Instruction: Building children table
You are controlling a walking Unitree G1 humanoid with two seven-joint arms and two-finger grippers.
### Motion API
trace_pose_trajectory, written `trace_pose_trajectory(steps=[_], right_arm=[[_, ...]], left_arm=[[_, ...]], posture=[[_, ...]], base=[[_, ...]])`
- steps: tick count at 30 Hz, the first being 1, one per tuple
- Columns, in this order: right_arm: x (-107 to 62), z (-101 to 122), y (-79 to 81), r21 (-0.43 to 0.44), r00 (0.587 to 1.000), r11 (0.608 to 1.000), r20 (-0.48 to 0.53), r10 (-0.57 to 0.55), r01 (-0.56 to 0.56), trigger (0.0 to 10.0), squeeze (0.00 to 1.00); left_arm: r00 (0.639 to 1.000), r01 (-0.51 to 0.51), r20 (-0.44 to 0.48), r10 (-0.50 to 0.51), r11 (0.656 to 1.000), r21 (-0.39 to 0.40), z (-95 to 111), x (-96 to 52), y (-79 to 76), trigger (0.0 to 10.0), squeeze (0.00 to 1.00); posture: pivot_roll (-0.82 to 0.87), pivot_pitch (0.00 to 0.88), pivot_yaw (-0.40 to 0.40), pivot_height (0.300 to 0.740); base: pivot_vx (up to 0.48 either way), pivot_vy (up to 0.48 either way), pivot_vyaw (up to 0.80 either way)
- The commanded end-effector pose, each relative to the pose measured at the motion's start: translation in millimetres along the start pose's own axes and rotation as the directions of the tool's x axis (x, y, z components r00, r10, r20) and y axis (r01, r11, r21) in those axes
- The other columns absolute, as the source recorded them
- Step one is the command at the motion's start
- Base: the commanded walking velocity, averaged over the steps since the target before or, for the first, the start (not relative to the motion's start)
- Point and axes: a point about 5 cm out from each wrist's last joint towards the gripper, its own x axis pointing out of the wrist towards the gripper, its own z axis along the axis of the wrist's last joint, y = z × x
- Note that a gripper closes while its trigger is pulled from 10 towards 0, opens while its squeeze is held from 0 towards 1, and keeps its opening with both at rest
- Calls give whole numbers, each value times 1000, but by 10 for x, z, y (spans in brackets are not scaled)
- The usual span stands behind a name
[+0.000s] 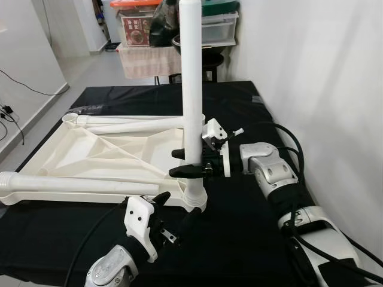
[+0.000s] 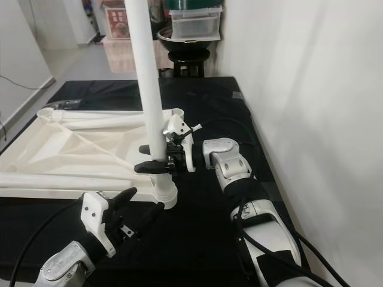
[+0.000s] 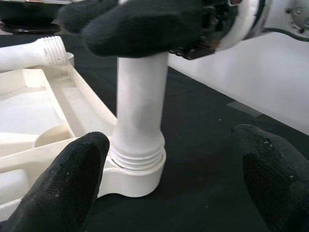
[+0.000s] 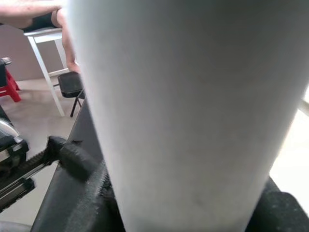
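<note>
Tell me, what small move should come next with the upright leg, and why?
Probably the right gripper should turn the leg further into its socket. The leg stands upright in the tabletop's corner socket with thread rings showing above the collar, so it seems not fully seated. The left gripper is open nearby, holding nothing.

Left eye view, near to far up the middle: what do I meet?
Left end effector → socket at the tabletop's corner → right end effector gripping the upright leg → storage boxes.
</note>
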Motion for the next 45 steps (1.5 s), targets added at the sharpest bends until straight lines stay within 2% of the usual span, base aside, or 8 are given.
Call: trace_pose_trajectory(steps=[1,11,15,26,27,28,38,45], right_arm=[[61,4,16,-4,999,999,-28,39,-39,0,0],[-118,-231,-28,28,972,976,-101,-214,217,0,0],[-70,-403,8,213,581,556,-80,-810,804,0,0],[214,-510,302,136,739,727,-103,-666,673,0,0],[227,-472,319,137,753,741,-92,-651,657,10000,0],[230,-418,322,134,769,758,-78,-634,639,10000,1000],[143,40,131,111,907,909,87,-412,402,10000,1000],[117,190,131,-2,994,1000,108,1,-1,10000,0]], left_arm=[[1000,-5,-18,5,1000,-3,-33,-10,-2,10000,0],[1000,7,-7,-7,1000,-13,-9,-24,-29,10000,0],[1000,1,-6,-1,1000,-11,8,-56,-13,10000,0],[1000,11,-12,-11,1000,-5,14,-46,4,10000,0],[1000,3,-10,-3,1000,-5,16,-47,7,10000,0],[1000,-3,-8,3,1000,-4,17,-49,11,10000,0],[1000,6,-10,-6,1000,-9,6,-19,2,10000,0],[1000,14,-10,-14,1000,-14,-5,2,-12,10000,0]], posture=[[-9,0,-3,740],[-41,5,-5,740],[-50,20,2,740],[-49,17,13,740],[-46,16,14,740],[-45,15,14,740],[-41,1,8,740],[-36,0,5,740]], base=[[0,0,0],[0,0,0],[0,0,0],[0,0,0],[0,0,0],[0,0,0],[0,0,0],[0,0,0]])
